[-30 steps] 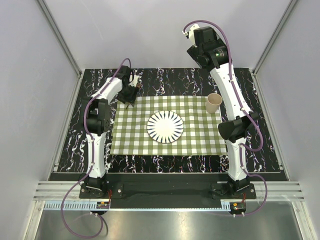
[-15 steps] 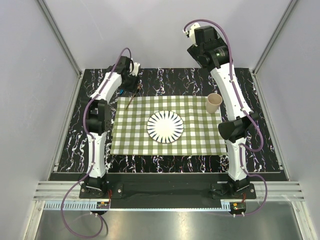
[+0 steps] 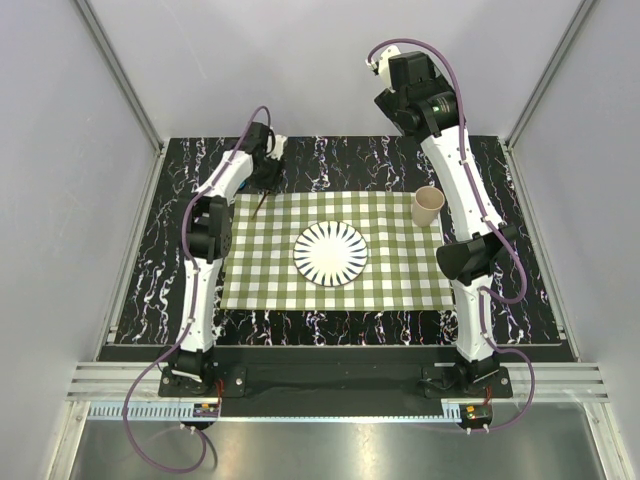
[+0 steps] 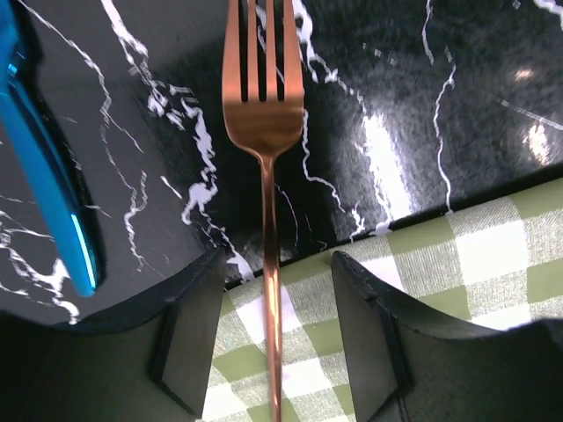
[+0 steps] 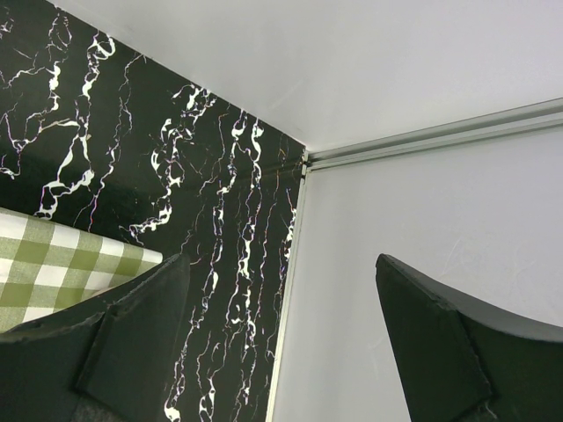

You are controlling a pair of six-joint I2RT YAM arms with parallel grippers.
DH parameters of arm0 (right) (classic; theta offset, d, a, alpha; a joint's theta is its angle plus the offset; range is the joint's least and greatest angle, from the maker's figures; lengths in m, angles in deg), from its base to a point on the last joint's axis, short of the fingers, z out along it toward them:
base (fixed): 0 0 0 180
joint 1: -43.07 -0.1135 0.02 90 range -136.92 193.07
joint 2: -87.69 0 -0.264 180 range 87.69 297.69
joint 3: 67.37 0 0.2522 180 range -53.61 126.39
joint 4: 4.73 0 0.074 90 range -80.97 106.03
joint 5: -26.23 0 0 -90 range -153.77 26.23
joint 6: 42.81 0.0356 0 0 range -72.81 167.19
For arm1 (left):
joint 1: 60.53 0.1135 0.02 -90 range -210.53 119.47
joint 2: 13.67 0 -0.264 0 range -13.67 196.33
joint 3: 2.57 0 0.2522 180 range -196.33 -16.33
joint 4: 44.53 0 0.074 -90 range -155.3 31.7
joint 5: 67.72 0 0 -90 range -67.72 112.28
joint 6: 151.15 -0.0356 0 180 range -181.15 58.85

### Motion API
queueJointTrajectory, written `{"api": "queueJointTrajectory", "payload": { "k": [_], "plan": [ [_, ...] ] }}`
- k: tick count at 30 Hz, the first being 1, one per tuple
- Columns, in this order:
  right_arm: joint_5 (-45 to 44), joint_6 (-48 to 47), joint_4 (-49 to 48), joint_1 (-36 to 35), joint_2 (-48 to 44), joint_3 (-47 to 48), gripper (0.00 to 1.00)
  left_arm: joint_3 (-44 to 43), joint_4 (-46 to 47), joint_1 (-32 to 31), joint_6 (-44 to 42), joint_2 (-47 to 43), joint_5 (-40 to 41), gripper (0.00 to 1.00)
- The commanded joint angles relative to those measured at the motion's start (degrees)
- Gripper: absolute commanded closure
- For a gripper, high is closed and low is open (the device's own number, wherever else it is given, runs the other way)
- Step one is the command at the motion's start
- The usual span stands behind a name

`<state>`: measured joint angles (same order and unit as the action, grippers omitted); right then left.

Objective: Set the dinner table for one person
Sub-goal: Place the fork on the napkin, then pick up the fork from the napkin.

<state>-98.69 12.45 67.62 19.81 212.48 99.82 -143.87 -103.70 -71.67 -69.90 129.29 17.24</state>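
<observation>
Straddling the fork [image 4: 264, 114] at lower centre, the left gripper [image 4: 275, 261] stood parted, empty; closing low could snag the cloth [image 4: 493, 255] beneath

The fork [image 4: 264, 114] loses its tine tips at the top edge of the left wrist view. Its handle end is lost at the bottom edge, between the left fingers [image 4: 189, 338], whose bases are cut off too. A blue thing [image 4: 44, 158] runs off the top left corner, and what it is cannot be told.

From above, both pairs of fingers are too small to make out. The right arm [image 3: 470, 210] covers a strip of counter [image 3: 340, 160] and part of the cloth's [image 3: 300, 280] right edge.

The right fingers [image 5: 132, 325] are blurred and cut off below, and one hides part of the cloth's corner.
</observation>
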Motion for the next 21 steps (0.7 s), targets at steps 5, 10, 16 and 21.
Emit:
{"api": "queueJointTrajectory", "payload": {
  "k": [5, 10, 16, 21],
  "plan": [
    [-0.59, -0.06, -0.32, -1.08, -1.48, 3.02, 0.07, -1.66, 1.02, -0.38, -1.0, -1.19, 1.87, 0.45],
    [-0.59, -0.06, -0.23, -1.17, -1.57, 3.2, 0.07, -1.74, 1.02, -0.47, -0.56, -1.19, 2.14, 0.59],
    [-0.5, 0.2, 0.03, -1.25, -1.57, 3.46, 0.07, -1.92, 1.02, -0.47, -0.56, -1.1, 2.4, 0.73],
    [-0.5, 0.29, 0.21, -1.25, -1.57, 3.46, 0.07, -1.83, 1.02, -0.47, -0.3, -1.1, 3.01, 0.91]
  ]
}}
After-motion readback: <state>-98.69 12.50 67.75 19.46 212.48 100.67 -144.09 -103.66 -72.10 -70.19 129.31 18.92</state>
